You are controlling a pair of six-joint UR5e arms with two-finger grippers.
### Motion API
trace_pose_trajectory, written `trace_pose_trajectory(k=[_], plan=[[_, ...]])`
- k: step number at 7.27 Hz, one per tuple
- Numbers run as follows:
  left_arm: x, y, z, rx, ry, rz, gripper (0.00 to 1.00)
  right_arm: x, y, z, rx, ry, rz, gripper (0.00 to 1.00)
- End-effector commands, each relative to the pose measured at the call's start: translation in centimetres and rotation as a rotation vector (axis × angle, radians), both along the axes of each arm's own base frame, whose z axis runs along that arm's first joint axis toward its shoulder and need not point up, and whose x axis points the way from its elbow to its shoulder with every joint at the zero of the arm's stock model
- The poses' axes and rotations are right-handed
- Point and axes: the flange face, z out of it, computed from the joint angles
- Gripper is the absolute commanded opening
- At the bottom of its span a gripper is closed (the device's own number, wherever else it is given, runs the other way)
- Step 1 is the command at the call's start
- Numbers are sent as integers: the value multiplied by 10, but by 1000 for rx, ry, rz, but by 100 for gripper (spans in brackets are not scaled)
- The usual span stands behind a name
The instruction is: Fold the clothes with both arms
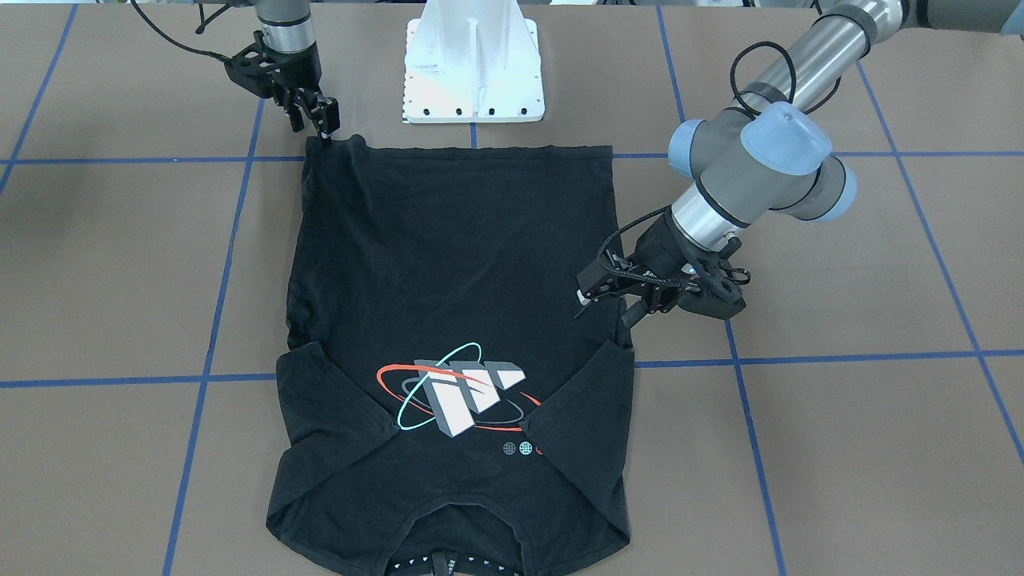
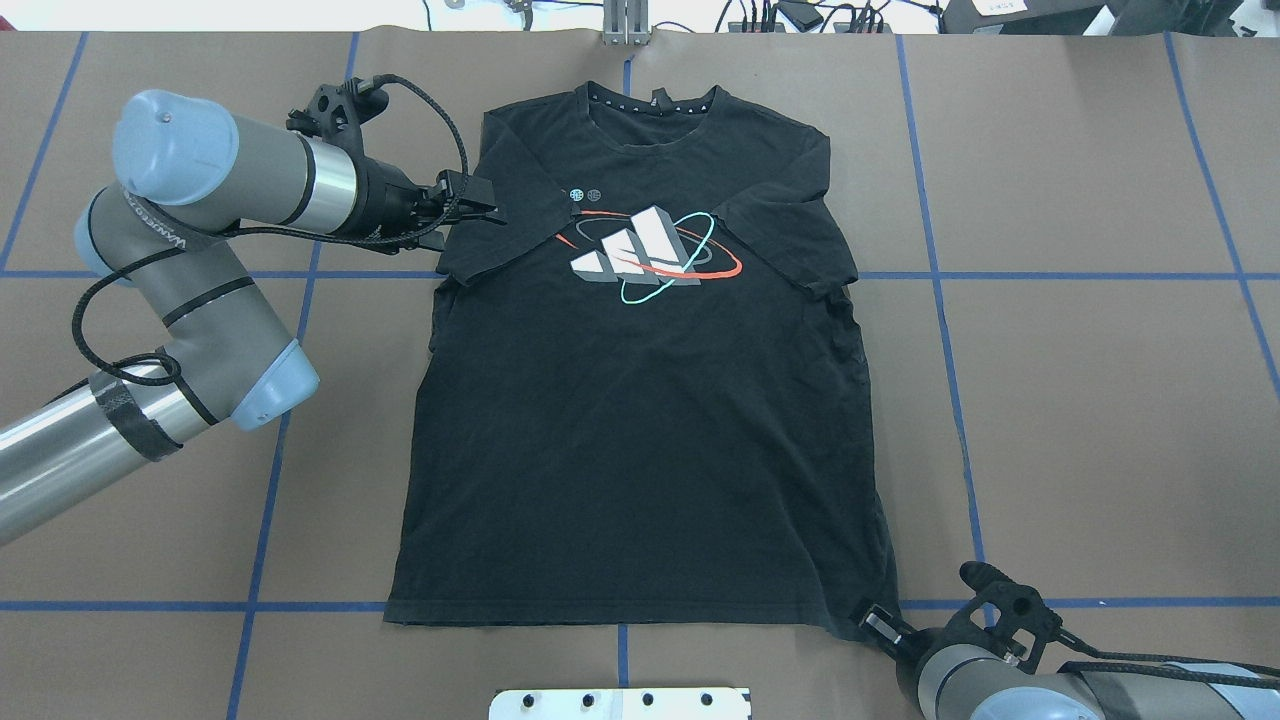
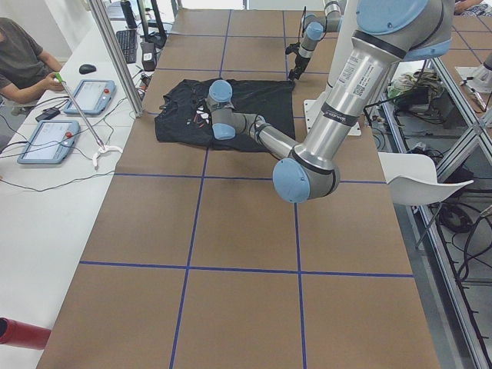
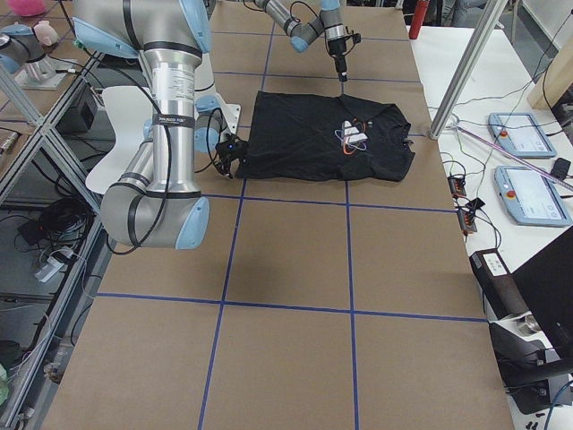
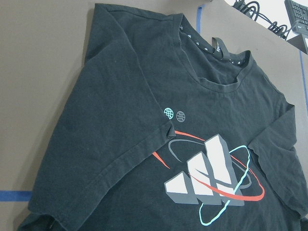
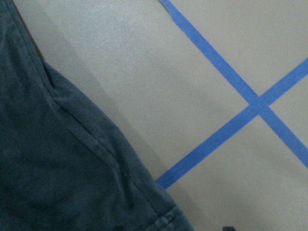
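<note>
The black T-shirt (image 2: pixel 640 430) lies flat on the table, graphic (image 2: pixel 645 250) up, both sleeves folded in over the chest, collar at the far edge. It also shows in the front view (image 1: pixel 456 264) and fills the left wrist view (image 5: pixel 144 120). My left gripper (image 2: pixel 470 212) hovers over the shirt's side edge by the folded left sleeve; in the front view (image 1: pixel 604 302) its jaws look open and empty. My right gripper (image 2: pixel 878 628) sits low at the near right hem corner and is open; in the front view (image 1: pixel 320 128) the corner peaks up to its fingertips.
The white slotted base block (image 1: pixel 474 72) stands just in front of the hem. Blue tape lines (image 2: pixel 940 275) grid the brown table. In the left side view an operator (image 3: pixel 19 58) sits beside tablets (image 3: pixel 96 96) past the table's far edge.
</note>
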Motion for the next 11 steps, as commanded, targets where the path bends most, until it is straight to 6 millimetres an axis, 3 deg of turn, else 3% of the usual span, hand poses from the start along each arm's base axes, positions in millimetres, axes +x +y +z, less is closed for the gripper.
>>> trace_pose_trajectory(k=[1, 2, 3, 4, 9, 11], plan=[[-1, -1, 3, 2, -7, -17, 99, 1, -1, 4, 1, 9, -1, 73], [-1, 0, 10, -3, -14, -20, 99, -1, 0, 8, 2, 16, -2, 65], [-1, 0, 10, -2, -14, -18, 99, -2, 0, 6, -1, 13, 2, 40], [-1, 0, 10, -2, -14, -18, 99, -2, 0, 6, -3, 11, 0, 0], [-1, 1, 10, -1, -15, -17, 99, 7, -7, -4, -3, -22, 7, 0], [-17, 13, 9, 5, 0, -22, 99, 24, -9, -18, -6, -51, 11, 0]])
